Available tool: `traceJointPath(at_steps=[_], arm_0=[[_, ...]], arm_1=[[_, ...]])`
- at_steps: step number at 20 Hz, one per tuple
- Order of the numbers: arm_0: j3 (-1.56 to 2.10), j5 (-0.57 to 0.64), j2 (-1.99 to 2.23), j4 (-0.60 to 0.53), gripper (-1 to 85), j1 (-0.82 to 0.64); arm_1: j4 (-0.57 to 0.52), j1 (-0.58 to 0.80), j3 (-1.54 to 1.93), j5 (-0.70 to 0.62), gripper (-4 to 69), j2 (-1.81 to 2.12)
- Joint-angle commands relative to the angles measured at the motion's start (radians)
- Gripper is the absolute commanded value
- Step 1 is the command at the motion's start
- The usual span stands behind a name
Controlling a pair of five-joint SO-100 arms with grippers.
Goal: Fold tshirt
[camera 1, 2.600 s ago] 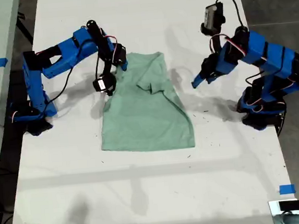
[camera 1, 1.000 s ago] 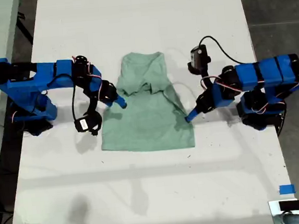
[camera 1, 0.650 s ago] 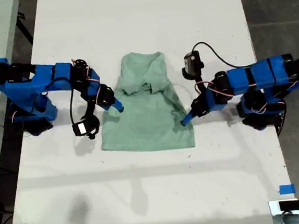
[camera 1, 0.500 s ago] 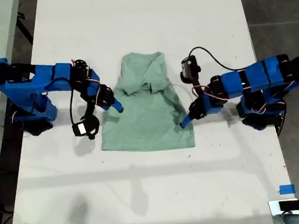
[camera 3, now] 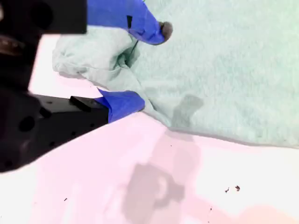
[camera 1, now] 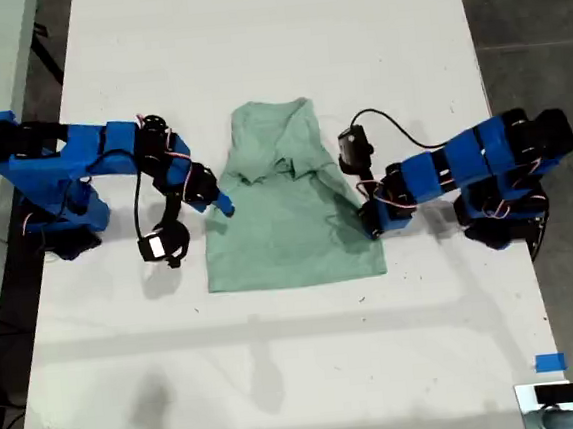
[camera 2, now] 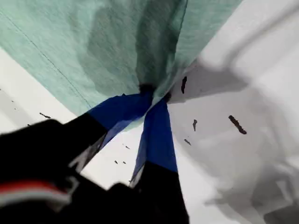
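the tshirt (camera 1: 289, 222) lies roughly flat in the middle of the white table (camera 1: 281, 376), collar end toward the exterior view's top, with a loose fold across its upper part and an arm at each side edge. my first gripper (camera 2: 154, 93) is pressed together on the hem edge, the cloth drawn into a small tent where the two blue tips meet. my second gripper (camera 3: 149, 65) is spread, one jaw lying over a bunched roll of the edge and the other at the table under it; i cannot tell whether they bear on the cloth at all. the risk i see is an uneven lift: if the second jaws close on only the top layer of that roll, or on nothing, one side will rise while the other drags, skewing the fold. my first pinch looks shallow, right at the edge, so a quick pull could let it slip out. the loose fold near the collar could also get trapped as a crease. no containers are in view.
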Motion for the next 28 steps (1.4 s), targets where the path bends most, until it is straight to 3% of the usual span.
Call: traceJointPath(at_steps=[1, 7, 13, 17, 18, 19, 20, 22, 23, 24, 28], arm_0=[[-0.003, 0.003, 0.064, 0.009, 20.0, 0.011], [-0.003, 0.0, 0.061, 0.003, 19.8, 0.025], [-0.017, -0.003, 0.064, 0.003, 20.3, 0.029], [-0.025, -0.005, 0.069, 0.008, 20.6, 0.028], [-0.026, -0.005, 0.069, 0.008, 20.6, 0.028], [-0.031, -0.005, 0.069, 0.008, 20.7, 0.028], [-0.038, -0.005, 0.069, 0.014, 21.1, 0.026], [-0.051, -0.005, 0.069, 0.04, 22.2, 0.026], [-0.057, -0.005, 0.069, 0.055, 23.1, 0.025], [-0.064, -0.005, 0.071, 0.072, 23.6, 0.025], [-0.08, -0.043, 0.094, 0.163, 23.8, 0.038]], arm_1=[[0.144, 0.006, -0.155, -0.005, -1.7, 0.002], [0.469, 0.0, -0.554, -0.04, -2.1, -0.037], [0.535, -0.018, -1.23, 0.014, -2.1, -0.588], [0.382, -0.018, -1.387, 0.08, -2.2, -0.804], [0.36, -0.012, -1.387, 0.091, 4.2, -0.838], [0.37, -0.012, -1.397, 0.097, 21.9, -0.861], [0.419, -0.011, -1.408, 0.112, 24.5, -0.856], [0.577, -0.011, -1.436, 0.132, 23.2, -0.767], [0.635, -0.008, -1.45, 0.092, 27.7, -0.704], [0.718, -0.005, -1.479, 0.084, 27.3, -0.637], [0.756, 0.029, -1.365, -0.011, 26.8, -0.285]])
